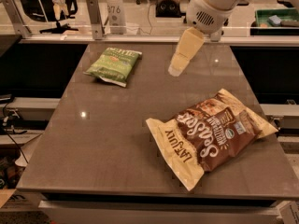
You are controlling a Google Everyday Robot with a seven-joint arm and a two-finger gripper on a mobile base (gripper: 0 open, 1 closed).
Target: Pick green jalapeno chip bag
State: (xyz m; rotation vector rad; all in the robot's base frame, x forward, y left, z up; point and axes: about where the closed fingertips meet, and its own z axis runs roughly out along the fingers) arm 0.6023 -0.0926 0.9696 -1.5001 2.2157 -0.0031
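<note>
The gripper [175,71] hangs over the far part of the table [107,139], at about 1 o'clock from the table's middle. It is a cream wedge that tapers down toward 7 o'clock from the white arm [211,7], which enters at the top of the view. Its tip seems to be above the tabletop rather than on it, though this angle does not settle the height. I cannot tell whether the gripper is open or closed, since from here it shows as one solid shape. It is apart from both bags.

The green bag [114,65] lies flat at 10 o'clock from the table's middle, near the far left corner and close to the left edge. It is at 9 o'clock from the gripper's tip, with bare tabletop between them. It is green with pale lettering and a small red mark, and its near end has a pale crimped seam.

The brown bag [212,134] lies at 4 o'clock from the middle, well apart from the green bag. It is far larger, brown and cream, and reads "Sea Salt". It lies slantwise, with its cream end toward 7 o'clock near the front edge and its other end toward 2 o'clock at the right edge.

A light glint [83,114] sits on the tabletop at 9 o'clock. Behind the table, a green bin [275,14] shows at 2 o'clock.
</note>
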